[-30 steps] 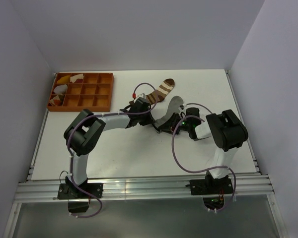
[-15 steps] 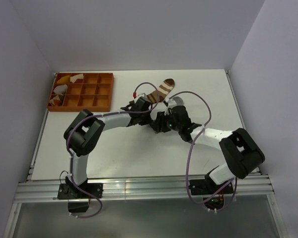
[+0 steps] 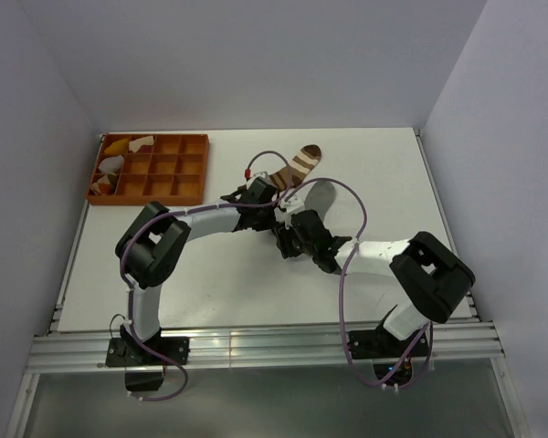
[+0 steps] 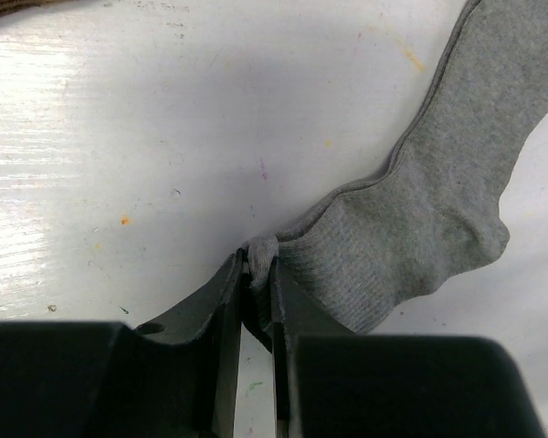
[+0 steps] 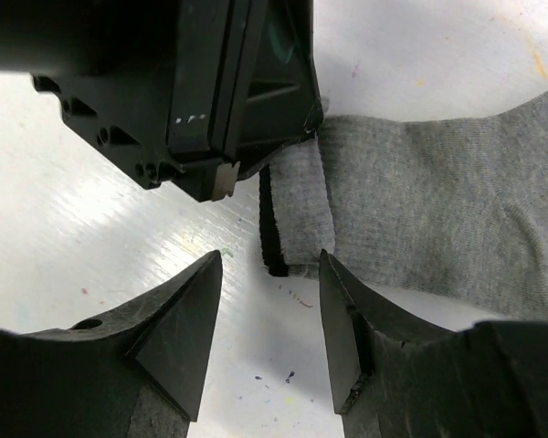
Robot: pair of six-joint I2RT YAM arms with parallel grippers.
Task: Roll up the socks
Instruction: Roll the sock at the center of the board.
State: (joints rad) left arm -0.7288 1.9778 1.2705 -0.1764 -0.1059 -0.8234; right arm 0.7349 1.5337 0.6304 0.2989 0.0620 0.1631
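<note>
The grey sock [image 3: 321,193] lies mid-table, its foot stretching up and to the right [image 4: 438,201]. My left gripper [image 4: 258,263] is shut on the edge of its cuff, with a small fold of fabric bunched between the tips. My right gripper [image 5: 269,260] stands open just in front of the dark-striped cuff [image 5: 272,228], one finger on each side of the cuff's end, with nothing gripped. In the right wrist view the left gripper [image 5: 210,91] sits right above the cuff. The brown sock with white stripes [image 3: 300,164] lies flat farther back. From above, both grippers meet near the cuff, the left one nearer.
An orange compartment tray [image 3: 164,173] stands at the back left, holding yellow and white cloth pieces [image 3: 119,155] in its left cells. Purple cables loop over both arms. The right forearm [image 3: 374,251] lies low across the table's middle right.
The right arm has turned near the cuff, and its gripper has opened. The left gripper has kept its hold and place.
</note>
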